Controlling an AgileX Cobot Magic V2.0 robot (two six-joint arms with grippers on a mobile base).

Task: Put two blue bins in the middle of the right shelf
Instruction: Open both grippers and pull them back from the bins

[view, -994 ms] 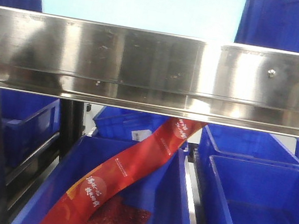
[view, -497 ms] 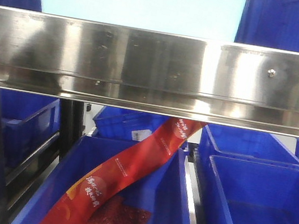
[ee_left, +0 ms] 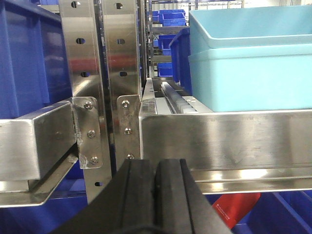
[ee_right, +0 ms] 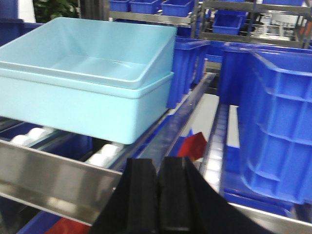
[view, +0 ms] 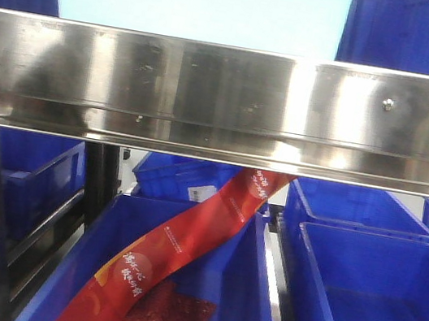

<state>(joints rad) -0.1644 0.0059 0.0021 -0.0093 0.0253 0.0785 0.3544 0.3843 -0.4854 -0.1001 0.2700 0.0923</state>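
Up on the steel shelf [view: 225, 96] two light-blue bins [ee_right: 87, 83] sit nested, while the left gripper [ee_left: 155, 195] and right gripper [ee_right: 158, 195] hang pinched closed, holding nothing.

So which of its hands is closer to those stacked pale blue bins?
Probably the right hand: the pale blue bins sit just ahead to its left. The left hand is lower, in front of the steel rail, bins up to its right.
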